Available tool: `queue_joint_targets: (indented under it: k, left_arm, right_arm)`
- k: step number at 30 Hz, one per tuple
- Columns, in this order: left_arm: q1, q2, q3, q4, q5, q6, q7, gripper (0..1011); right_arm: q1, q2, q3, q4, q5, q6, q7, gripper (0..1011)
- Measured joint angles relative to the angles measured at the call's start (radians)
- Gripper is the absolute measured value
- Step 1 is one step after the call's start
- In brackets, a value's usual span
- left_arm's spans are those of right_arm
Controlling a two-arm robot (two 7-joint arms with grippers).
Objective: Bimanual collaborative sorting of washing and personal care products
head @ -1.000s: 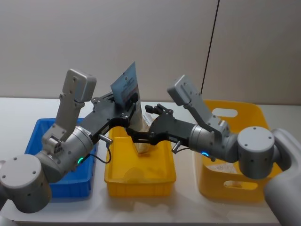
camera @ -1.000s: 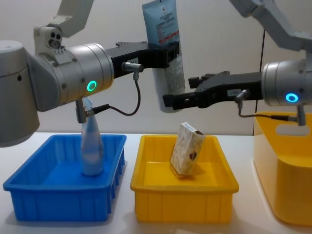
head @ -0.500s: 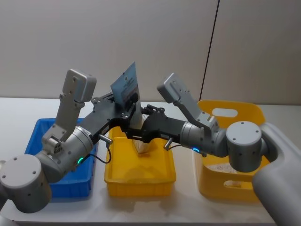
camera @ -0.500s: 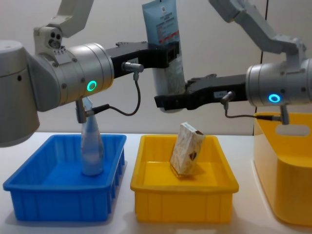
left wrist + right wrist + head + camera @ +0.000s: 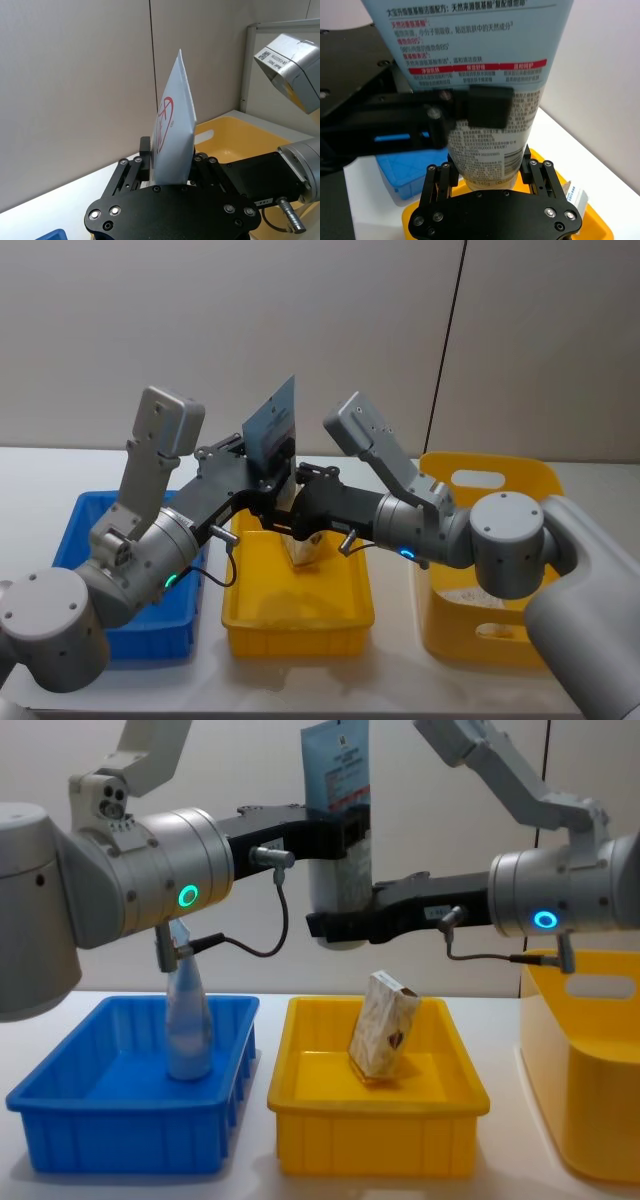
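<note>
A pale blue-white squeeze tube (image 5: pixel 337 780) stands upright in the air above the yellow tray (image 5: pixel 375 1140), crimped end up. My left gripper (image 5: pixel 350 825) is shut on its middle, and one black pad (image 5: pixel 490 106) presses the label. My right gripper (image 5: pixel 340 925) has come in from the right and is shut on the tube's lower end, one finger on each side (image 5: pixel 487 172). From the head, the tube (image 5: pixel 270 425) rises between both grippers. A marbled carton (image 5: pixel 383 1025) leans inside the yellow tray. Another pale tube (image 5: pixel 187 1030) stands in the blue tray (image 5: pixel 120 1140).
A tall yellow basket (image 5: pixel 590 1120) stands at the right, with whitish items in its bottom (image 5: pixel 470 595). The three containers sit side by side near the table's front edge. A plain wall lies behind.
My right gripper has slid left and taken hold of the tube's lower end. The tube has turned slightly and stands straighter. The left arm has held still.
</note>
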Motion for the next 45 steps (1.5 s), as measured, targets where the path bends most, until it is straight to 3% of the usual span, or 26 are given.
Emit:
queue_joint_targets:
  k: [12,15,23,35,45]
  left_arm:
    - [0.000,0.000,0.000,0.000,0.000,0.000,0.000,711]
    - [0.000,0.000,0.000,0.000,0.000,0.000,0.000,771]
    - [0.000,0.000,0.000,0.000,0.000,0.000,0.000,1000]
    - [0.000,0.000,0.000,0.000,0.000,0.000,0.000,1001]
    - [0.000,0.000,0.000,0.000,0.000,0.000,0.000,1001]
  right_arm:
    - [0.004,-0.001,-0.001,0.002,0.020,-0.005,-0.005,641]
    - [-0.001,-0.001,0.003,-0.003,0.025,-0.003,-0.012,642]
    - [-0.020,0.001,0.027,-0.021,0.045,0.020,-0.061,641]
    - [-0.045,0.004,0.070,-0.035,0.062,0.071,-0.167,641]
    - [-0.082,0.010,0.132,-0.063,0.077,0.119,-0.276,641]
